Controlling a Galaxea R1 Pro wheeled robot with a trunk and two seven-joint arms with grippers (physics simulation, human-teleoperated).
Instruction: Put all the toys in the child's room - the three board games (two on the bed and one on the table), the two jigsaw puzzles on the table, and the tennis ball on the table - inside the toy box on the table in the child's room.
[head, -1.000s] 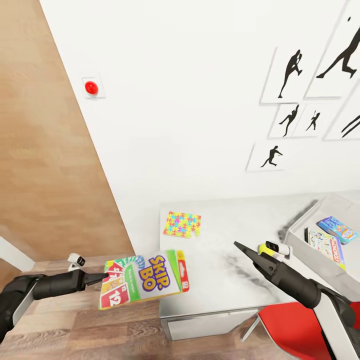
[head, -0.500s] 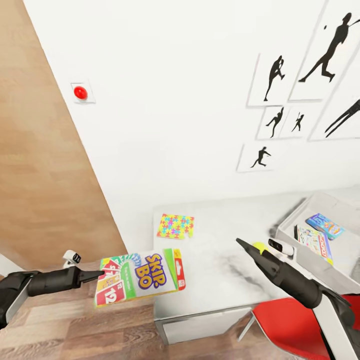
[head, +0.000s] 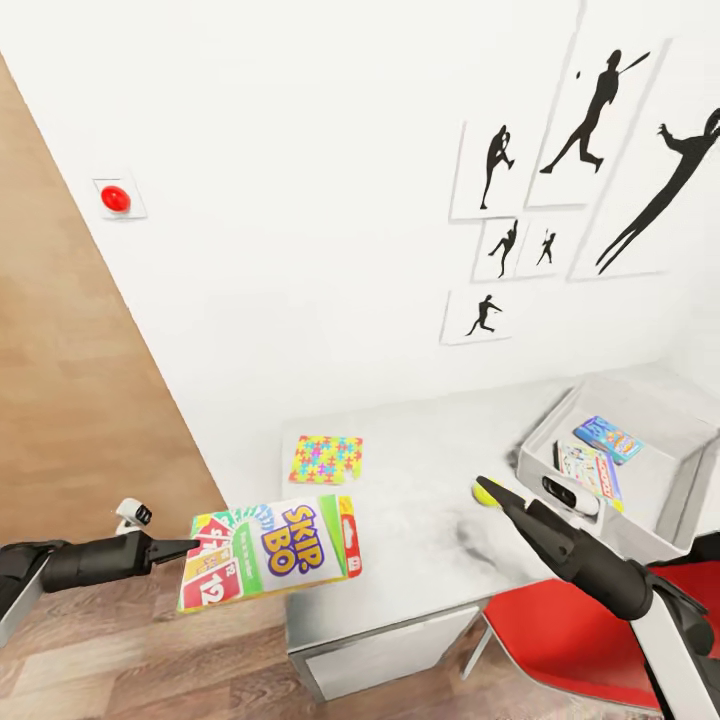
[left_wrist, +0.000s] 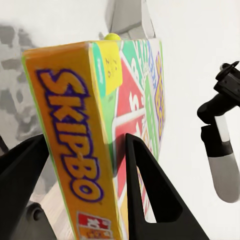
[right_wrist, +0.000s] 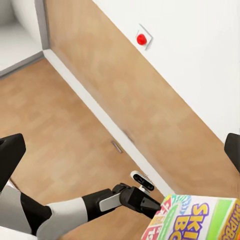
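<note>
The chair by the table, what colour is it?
Red. The chair shows best in the head view, tucked beside the table under the right arm.

Bright even render, soft shadows, wide-angle stretch at edges

Grey table (head: 430, 560) carries jigsaw puzzle (head: 326, 459), tennis ball (head: 487, 492), toy box (head: 545, 450).

The Skip-Bo board game (left_wrist: 95, 145) is seen edge-on, held between the two dark fingers (left_wrist: 150, 195) of the left gripper (left_wrist: 82, 185), which are closed against its faces. The tennis ball (left_wrist: 112, 36) is visible just past the box's far edge. The right arm (left_wrist: 220, 135) is seen beside the box, apart from it.
</note>
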